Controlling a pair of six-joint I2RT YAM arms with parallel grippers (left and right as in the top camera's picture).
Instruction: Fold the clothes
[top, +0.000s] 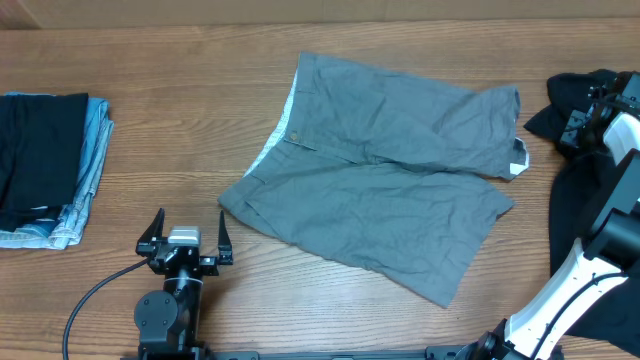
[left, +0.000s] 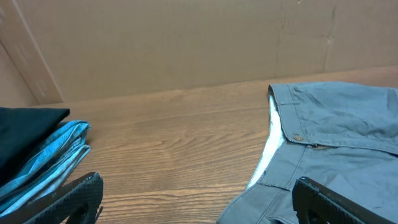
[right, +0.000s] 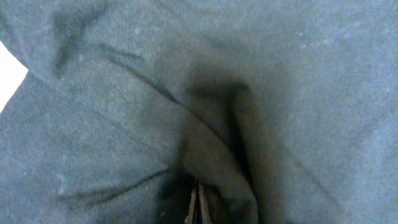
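- left gripper (top: 190, 220), near edge left of centre: jaws spread, holding nothing
- crumpled grey cotton shorts (top: 380, 200): flat, middle of brown wooden desk (top: 180, 110)
- folded black-and-blue clothes stack (top: 45, 165): left edge
- right gripper (right: 196, 208), right edge: pinched onto black fabric garment (right: 249, 74)

The shorts (top: 375, 200) in the middle are plain grey, with a strip of white lining showing along their left edge. The folded pile (top: 45, 160) at the far left is black on top and faded light blue denim below. The cloth (top: 570, 210) at the right is plain black. The table (top: 150, 80) is brown wood grain.
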